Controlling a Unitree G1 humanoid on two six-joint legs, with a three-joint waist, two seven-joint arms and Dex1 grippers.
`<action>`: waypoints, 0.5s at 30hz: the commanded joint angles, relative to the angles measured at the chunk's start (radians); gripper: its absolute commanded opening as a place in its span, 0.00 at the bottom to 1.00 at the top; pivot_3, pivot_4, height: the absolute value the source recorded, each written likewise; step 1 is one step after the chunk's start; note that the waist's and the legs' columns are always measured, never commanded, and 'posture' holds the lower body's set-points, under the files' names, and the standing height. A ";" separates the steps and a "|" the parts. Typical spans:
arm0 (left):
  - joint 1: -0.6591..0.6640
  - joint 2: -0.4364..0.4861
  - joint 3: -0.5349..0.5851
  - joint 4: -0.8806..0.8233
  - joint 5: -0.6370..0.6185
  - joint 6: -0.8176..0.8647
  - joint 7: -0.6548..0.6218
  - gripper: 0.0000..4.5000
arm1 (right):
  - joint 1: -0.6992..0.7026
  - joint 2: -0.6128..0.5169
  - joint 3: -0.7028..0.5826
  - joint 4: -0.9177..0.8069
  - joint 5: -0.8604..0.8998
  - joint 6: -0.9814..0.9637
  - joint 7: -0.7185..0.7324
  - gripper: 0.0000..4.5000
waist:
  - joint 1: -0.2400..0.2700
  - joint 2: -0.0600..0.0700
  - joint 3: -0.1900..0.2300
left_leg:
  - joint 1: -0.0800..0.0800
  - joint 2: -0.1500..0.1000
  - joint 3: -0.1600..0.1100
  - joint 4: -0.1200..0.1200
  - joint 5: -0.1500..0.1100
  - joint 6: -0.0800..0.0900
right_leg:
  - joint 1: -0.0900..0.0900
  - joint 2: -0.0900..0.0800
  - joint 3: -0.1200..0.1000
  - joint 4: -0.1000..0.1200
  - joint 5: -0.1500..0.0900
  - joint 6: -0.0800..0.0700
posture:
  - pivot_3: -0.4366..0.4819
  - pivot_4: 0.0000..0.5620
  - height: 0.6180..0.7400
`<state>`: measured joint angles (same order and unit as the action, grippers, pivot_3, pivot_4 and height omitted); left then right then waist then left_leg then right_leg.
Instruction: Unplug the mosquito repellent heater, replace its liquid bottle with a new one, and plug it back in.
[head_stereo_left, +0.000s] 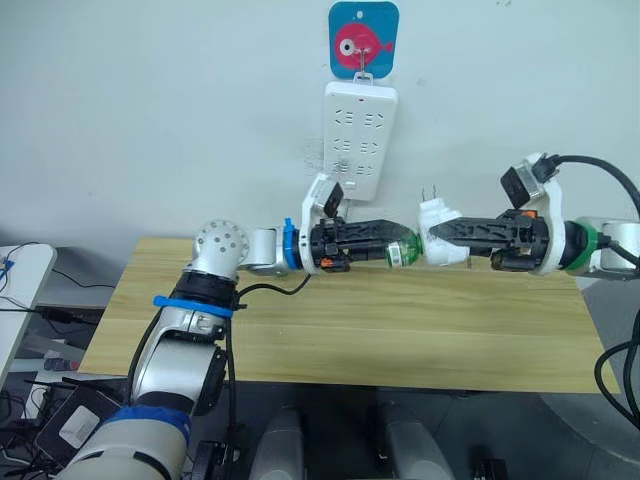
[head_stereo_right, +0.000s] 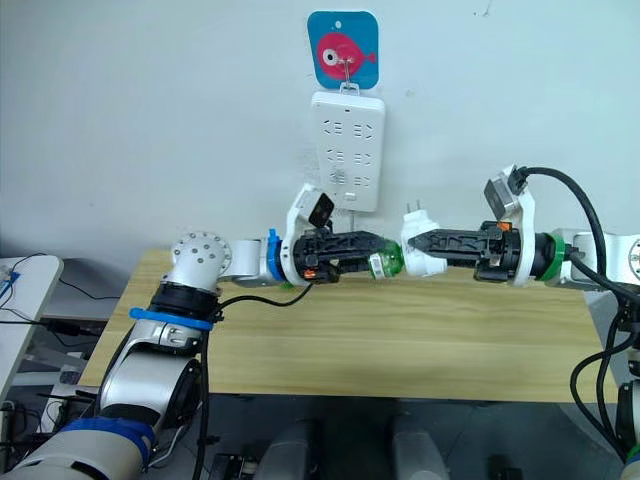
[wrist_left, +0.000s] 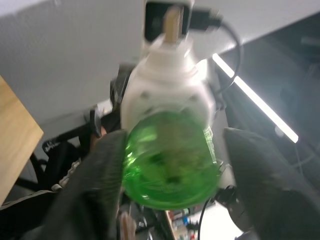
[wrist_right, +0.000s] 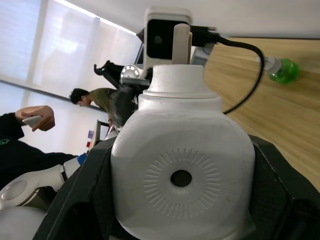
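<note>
Pale wall rises behind a wooden table (head_stereo_left: 400, 330), and a white power strip (head_stereo_left: 358, 140) hangs on it from a fish-print hook plate (head_stereo_left: 364, 38). Above the table's far edge my left gripper (head_stereo_left: 400, 240) reaches rightward with its fingers opening around a green liquid bottle (head_stereo_left: 403, 251). That bottle meets the mosquito repellent heater (head_stereo_left: 441, 232), which my right gripper (head_stereo_left: 437, 233) clamps from the other side, prongs pointing up, just below and right of the strip. My left wrist camera looks straight at the bottle's green base with the heater behind it. My right wrist camera shows a second green bottle (wrist_right: 281, 70) lying on the wood, and people by bright windows. Table stays open beneath both arms.
</note>
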<state>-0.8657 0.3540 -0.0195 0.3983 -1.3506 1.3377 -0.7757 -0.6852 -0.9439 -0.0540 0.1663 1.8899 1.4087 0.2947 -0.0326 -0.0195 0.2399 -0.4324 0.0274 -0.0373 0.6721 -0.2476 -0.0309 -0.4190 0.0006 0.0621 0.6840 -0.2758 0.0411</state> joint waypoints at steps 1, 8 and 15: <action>0.034 0.024 0.051 -0.060 0.039 0.012 -0.020 0.99 | 0.007 -0.028 -0.024 -0.009 0.029 -0.011 -0.016 0.66 | 0.000 0.000 0.000 | 0.000 0.000 0.001 0.000 0.000 0.000 | 0.000 -0.001 0.001 0.000 0.000 0.000 | 0.47 0.35 1.00; 0.217 0.226 0.016 -0.331 0.290 -0.194 -0.155 0.99 | 0.037 -0.051 -0.053 0.043 0.077 -0.055 -0.082 0.66 | 0.000 0.000 0.000 | 0.000 0.000 0.006 0.002 0.000 0.000 | -0.001 -0.001 0.004 0.001 0.000 0.000 | 0.48 0.36 1.00; 0.380 0.219 -0.215 -0.432 1.095 -1.456 -0.220 0.99 | 0.021 -0.031 -0.048 0.071 0.081 -0.064 -0.112 0.66 | 0.027 0.000 0.000 | 0.000 -0.001 0.011 0.002 0.000 0.000 | 0.000 -0.004 0.008 -0.004 0.003 0.000 | 0.50 0.36 1.00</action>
<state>-0.4765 0.5844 -0.2164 -0.0637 -0.4611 0.2867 -0.9942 -0.6411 -0.9726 -0.0681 0.2426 1.9296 1.3587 0.1868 -0.0053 -0.0193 0.2398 -0.4324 0.0267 -0.0258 0.6750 -0.2477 -0.0309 -0.4188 -0.0035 0.0709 0.6802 -0.2722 0.0413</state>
